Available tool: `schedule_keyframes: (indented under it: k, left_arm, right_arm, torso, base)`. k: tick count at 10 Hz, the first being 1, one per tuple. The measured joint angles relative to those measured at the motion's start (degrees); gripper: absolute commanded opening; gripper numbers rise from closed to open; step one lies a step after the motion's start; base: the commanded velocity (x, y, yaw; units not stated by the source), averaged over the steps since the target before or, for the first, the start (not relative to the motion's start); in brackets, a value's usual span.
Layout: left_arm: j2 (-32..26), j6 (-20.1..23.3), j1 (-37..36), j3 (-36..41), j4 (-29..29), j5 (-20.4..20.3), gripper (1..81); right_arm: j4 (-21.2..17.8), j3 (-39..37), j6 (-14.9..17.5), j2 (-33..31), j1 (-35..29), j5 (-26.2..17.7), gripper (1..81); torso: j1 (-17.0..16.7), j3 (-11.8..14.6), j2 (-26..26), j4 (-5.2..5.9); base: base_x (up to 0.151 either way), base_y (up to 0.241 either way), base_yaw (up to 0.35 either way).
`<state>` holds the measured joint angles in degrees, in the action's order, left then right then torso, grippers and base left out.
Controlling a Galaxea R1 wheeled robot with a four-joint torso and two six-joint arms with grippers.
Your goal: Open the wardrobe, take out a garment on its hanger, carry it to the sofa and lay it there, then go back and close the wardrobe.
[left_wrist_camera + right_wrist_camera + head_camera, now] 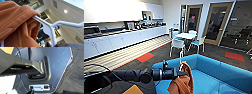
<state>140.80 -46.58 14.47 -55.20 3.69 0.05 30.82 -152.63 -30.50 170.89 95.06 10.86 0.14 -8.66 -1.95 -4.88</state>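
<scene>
My left arm reaches in from the left, and the left gripper point(183, 73) is shut on the white hanger point(180, 65) just over the near corner of the bright blue sofa point(214, 72). The orange garment point(182, 85) hangs from it, bunched, against the sofa's seat edge. In the left wrist view the hanger's neck and shoulder bar point(50, 28) run close past the camera, with the orange garment point(16, 25) draped over one arm. The right wrist view looks down at the robot's grey base point(56, 65) and the carpet.
Behind the sofa stand a white table point(186, 35) and white and blue chairs point(178, 45). A long white kitchen counter point(121, 37) runs along the left wall. Wood-framed glass doors point(215, 22) are at the back. Dark carpet with orange patches point(145, 57) lies between.
</scene>
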Motion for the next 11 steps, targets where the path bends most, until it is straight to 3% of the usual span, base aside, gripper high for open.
schedule_keyframes:
  k: [11]
  left_arm:
    - [-0.17,0.00,0.63,-0.09,0.05,0.13,1.0]
  right_arm:
    - [0.10,-0.07,0.00,0.26,0.00,-0.04,81.1]
  torso:
    - [0.00,0.00,0.00,0.00]
  base:
    - [0.000,0.000,-0.210]
